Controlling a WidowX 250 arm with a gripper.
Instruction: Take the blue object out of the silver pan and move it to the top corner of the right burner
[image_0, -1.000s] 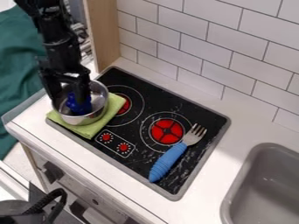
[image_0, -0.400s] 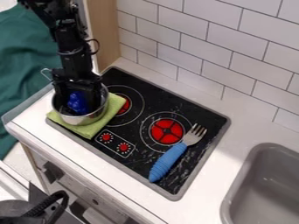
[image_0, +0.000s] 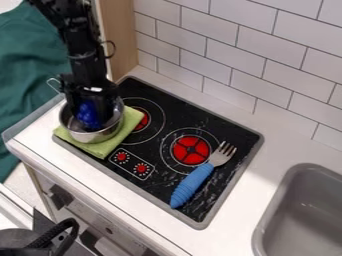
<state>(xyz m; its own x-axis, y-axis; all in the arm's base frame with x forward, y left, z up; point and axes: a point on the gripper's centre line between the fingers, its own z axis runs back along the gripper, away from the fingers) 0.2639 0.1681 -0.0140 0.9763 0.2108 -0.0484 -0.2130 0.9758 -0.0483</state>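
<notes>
Silver pan (image_0: 95, 137) is round the gripper's (image_0: 89, 115) low end, w/ the blue object (image_0: 86, 114) right at its tip, inside the pan; can't tell if grip is wide, narrow or actually holding it, & the obj's long axis + underside are hidden. R burner (image_0: 191, 150) is well off to the gripper's R in view, a bit nearer cam, so move prob. needs lift clear of rim, then across.

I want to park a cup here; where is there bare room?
Bare counter lies between the stovetop and the sink. It is crowded at left: pot, towel, tool.
</notes>
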